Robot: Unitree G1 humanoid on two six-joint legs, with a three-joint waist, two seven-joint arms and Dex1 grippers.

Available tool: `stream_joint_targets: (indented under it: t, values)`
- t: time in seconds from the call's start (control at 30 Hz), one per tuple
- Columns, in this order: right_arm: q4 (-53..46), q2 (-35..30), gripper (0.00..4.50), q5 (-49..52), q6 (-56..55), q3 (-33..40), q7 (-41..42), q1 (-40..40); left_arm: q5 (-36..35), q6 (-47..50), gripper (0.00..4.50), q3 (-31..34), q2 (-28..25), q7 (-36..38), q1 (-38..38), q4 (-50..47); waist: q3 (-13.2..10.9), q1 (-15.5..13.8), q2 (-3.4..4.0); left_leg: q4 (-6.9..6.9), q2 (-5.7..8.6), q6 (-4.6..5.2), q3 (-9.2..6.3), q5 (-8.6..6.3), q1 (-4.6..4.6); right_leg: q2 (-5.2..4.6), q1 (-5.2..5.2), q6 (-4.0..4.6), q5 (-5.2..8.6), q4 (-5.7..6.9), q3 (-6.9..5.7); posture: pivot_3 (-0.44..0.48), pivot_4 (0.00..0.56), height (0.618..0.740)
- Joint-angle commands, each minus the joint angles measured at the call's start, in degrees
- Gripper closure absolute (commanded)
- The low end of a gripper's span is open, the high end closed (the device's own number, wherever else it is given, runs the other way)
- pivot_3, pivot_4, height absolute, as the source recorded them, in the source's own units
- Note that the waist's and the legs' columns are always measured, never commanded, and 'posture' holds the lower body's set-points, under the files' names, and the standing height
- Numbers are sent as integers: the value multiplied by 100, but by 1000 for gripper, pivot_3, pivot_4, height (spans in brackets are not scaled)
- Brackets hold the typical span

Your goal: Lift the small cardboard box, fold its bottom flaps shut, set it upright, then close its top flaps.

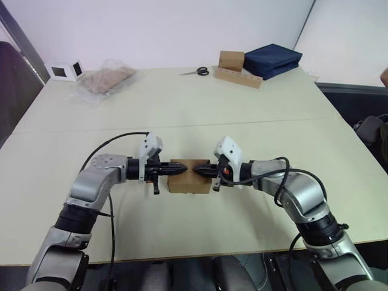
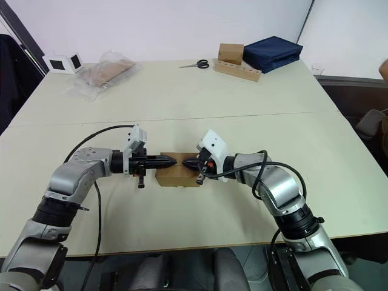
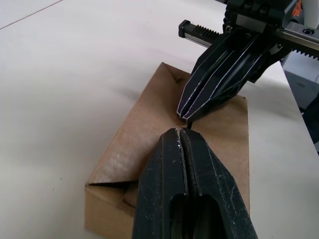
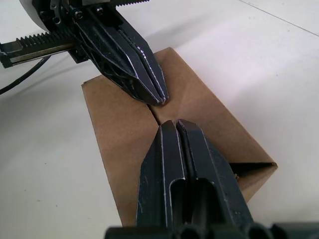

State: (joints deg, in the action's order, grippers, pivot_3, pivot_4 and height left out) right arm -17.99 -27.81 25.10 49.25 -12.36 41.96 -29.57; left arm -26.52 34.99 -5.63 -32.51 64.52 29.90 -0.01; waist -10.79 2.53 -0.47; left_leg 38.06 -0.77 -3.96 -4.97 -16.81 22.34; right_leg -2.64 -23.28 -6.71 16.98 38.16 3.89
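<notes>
Looks like this one is near the end. The small cardboard box (image 1: 189, 180) sits on the tabletop (image 1: 200, 103) at lower centre of the head views, right between the two arms, and the face turned up is covered by flaps that lie flat and meet along a seam in the middle. The left gripper (image 3: 181, 133) and the right gripper (image 4: 174, 123) both come in from opposite sides, each with its fingers clenched together on nothing, tips almost touching each other over that seam and pressing down on the flaps, or hovering just above them, hard to say which. One end in the wrist views shows a small triangular gap where a flap corner isn't quite tucked.

So the guess is: the lifting, the bottom flaps and the standing up are probably done, and what's left is finishing the press on the top flaps and pulling the arms away. Can't see the underside, so no proof on the bottom.

Count:
- one small box being worked on
- two grippers
- one pair of scissors (image 1: 196, 72), top centre
- one brown box with a holed cardboard strip (image 1: 238, 76)
- one dark blue bag (image 1: 272, 59), upper right
- one clear plastic bag (image 1: 108, 79) with something brown in it, upper left
- one white cube (image 1: 65, 70), far upper left
</notes>
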Motion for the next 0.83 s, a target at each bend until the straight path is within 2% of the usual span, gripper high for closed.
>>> stream_joint_targets:
  t: [0.03,0.17,0.3,0.6,0.83]
  values:
    - [-727,-128,4500,602,386,762,-35,-129,-459,393,4473,491,-223,-88,-2,-597,-1,-2,1,0,0,0,-1,0,4,-1,-4,0,0,0,0,0,150,740]
    - [-1275,-494,4500,1110,790,1340,30,-75,-883,829,4473,958,-418,-309,-28,-1049,-2,-6,1,-1,0,0,0,0,5,-2,-3,0,0,-3,0,0,150,740]
    - [-1646,-1195,4500,1475,1010,1850,272,92,-1285,1121,4473,1532,-702,-538,-145,-1455,-4,-13,-1,-1,0,1,0,0,6,-3,-3,0,0,-4,-1,0,150,740]
    - [-1917,-3014,4500,1652,681,2814,1305,1145,-1478,1106,4473,2465,-1957,-269,-1032,-2080,-8,-16,-2,-4,-2,4,7,-3,3,-2,0,0,1,-9,1,0,150,740]
    - [-1855,-3428,4500,1943,527,3370,1677,1579,-1763,1185,4473,2897,-2363,-7,-1841,-2275,-9,-18,-3,-5,-4,6,10,-3,-1,-3,7,0,1,-14,1,0,150,740]
